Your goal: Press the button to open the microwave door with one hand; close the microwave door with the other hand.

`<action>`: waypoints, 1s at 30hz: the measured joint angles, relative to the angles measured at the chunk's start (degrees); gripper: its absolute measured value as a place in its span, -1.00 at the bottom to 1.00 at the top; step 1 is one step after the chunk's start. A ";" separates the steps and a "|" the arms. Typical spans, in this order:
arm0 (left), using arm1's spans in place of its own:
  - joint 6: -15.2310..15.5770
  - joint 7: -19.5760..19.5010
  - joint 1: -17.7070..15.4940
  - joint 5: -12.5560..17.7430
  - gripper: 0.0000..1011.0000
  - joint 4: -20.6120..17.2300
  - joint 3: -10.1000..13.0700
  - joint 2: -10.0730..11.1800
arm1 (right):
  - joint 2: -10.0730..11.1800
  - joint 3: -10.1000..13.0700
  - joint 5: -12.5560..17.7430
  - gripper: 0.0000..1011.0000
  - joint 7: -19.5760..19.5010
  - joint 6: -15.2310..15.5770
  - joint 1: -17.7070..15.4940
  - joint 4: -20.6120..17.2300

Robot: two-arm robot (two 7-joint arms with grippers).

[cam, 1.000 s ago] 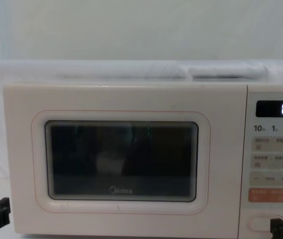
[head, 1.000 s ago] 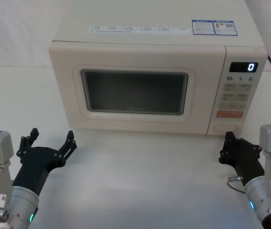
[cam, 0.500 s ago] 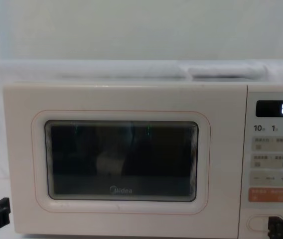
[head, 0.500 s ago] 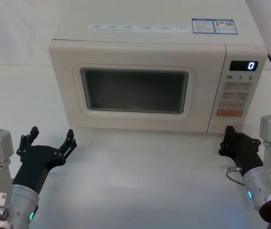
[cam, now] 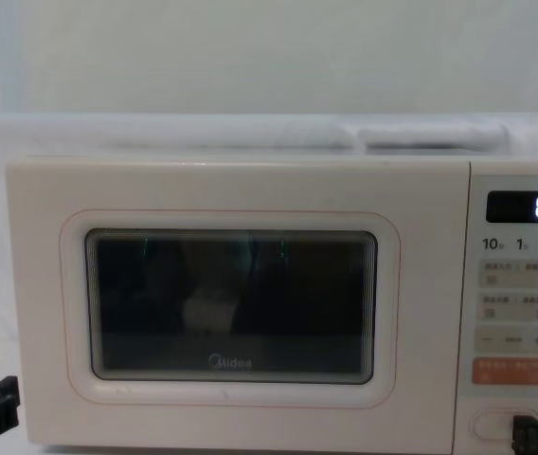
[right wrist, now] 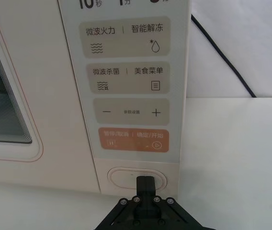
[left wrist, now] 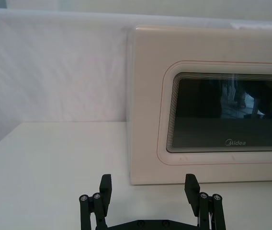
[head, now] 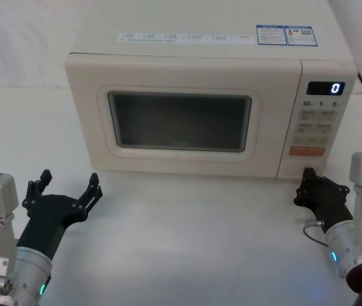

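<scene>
Both fingers of right tool (right wrist: 145, 184) pressed together, tip at button (right wrist: 137, 178).

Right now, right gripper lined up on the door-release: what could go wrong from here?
1. The right gripper, shut, sits low on the button, with the orange key just above; drifting upward might press that instead.
2. The microwave door is shut; if it swings open, the open left gripper, waiting in front of its left edge, may stand in its path.
</scene>
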 joint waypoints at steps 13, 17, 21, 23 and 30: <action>0.00 0.00 0.00 0.00 0.98 0.00 0.00 0.00 | -0.43 0.00 0.01 -1.00 0.02 -0.45 0.98 1.25; 0.00 0.00 0.00 0.00 0.98 0.00 0.00 0.00 | -0.53 -0.21 -0.07 -1.00 0.03 -0.49 1.27 1.49; 0.00 0.00 0.00 0.00 0.98 0.00 0.00 0.00 | -0.56 -0.35 -0.23 -1.00 0.04 -0.56 1.54 1.72; 0.00 0.00 0.00 0.00 0.98 0.00 0.00 0.00 | -0.57 -0.41 -0.31 -1.00 0.05 -0.56 1.70 1.81; 0.00 0.00 0.00 0.00 0.98 0.00 0.00 0.00 | -0.67 -0.43 -0.40 -1.00 0.05 -0.56 2.27 2.41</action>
